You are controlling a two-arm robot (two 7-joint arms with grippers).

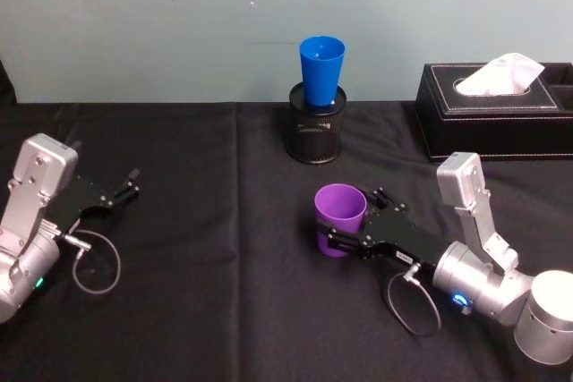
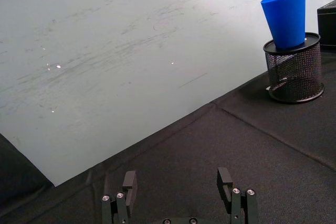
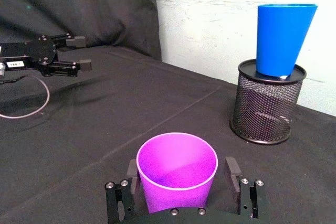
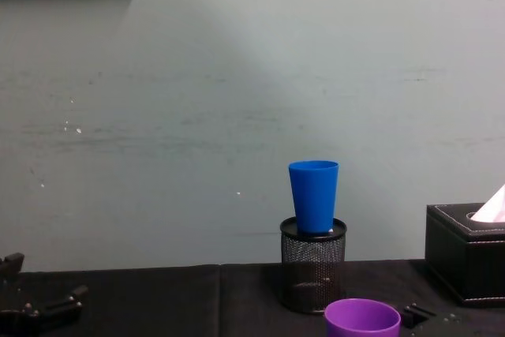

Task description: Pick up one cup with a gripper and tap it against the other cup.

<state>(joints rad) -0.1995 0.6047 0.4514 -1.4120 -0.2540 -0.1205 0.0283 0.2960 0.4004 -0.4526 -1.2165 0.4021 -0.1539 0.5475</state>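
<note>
Two cups stand well apart on the black-clothed table point(image 1: 224, 292). The purple cup point(image 3: 177, 169) sits upright near the table's front, right between the fingers of the right gripper point(image 1: 355, 219). That gripper's jaws are spread, one finger on each side of the cup's lower body. The right wrist view shows a sliver of gap beside at least one finger, so the cup is straddled, not clamped. The blue cup point(image 1: 322, 69) stands farther back near the wall, its narrow base resting on top of a black wire-mesh pen holder point(image 1: 316, 136). A black tissue box point(image 1: 492, 114) lies to the holder's right. The left gripper point(image 1: 132, 182) rests low at the table's left side – jaws apart, holding nothing.
</note>
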